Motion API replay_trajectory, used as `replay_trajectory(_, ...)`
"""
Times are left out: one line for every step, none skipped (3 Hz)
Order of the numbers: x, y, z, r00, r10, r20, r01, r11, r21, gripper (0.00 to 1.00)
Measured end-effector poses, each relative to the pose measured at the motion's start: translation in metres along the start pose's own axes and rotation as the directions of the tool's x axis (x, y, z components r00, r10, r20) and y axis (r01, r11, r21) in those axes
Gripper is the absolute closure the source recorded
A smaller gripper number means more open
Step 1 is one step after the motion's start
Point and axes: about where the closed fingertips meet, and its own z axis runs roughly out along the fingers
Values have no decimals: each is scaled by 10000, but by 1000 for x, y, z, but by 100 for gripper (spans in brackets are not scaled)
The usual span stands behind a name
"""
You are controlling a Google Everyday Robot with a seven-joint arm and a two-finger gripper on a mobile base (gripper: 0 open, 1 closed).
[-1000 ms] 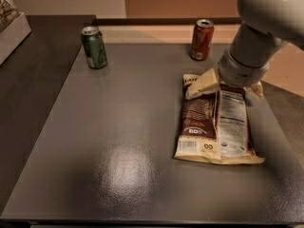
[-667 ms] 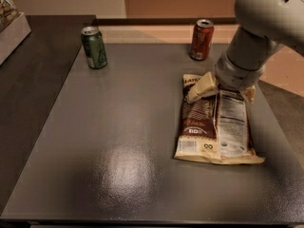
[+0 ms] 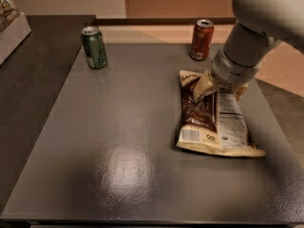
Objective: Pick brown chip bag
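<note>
The brown chip bag [image 3: 209, 120] lies on the grey table [image 3: 118, 127], right of centre, with its dark brown panel and white nutrition label facing up. My gripper [image 3: 221, 88] is down on the bag's far end, at the end of the large pale arm [image 3: 256, 37] that reaches in from the upper right. The gripper is closing on the bag, with one cream finger [image 3: 202, 86] at the bag's left side and the other at its right side. The arm's wrist hides the bag's far right corner.
A red-brown soda can [image 3: 201, 39] stands at the table's far edge, just behind the gripper. A green soda can [image 3: 94, 47] stands at the far left. A white box [image 3: 12, 32] sits on the dark counter at the left.
The gripper has shifted very slightly at the bag's far end. The bag has crumpled slightly and its near end has drawn a little toward the gripper; both cans have stayed where they were.
</note>
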Motion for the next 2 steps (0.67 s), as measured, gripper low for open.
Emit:
replay_trajectory(-10,12,-17,9981,-499,371,498,9988,35,87)
replay_trajectory(-23,25,-41,9898,-1199,773,1187,9927,203,100)
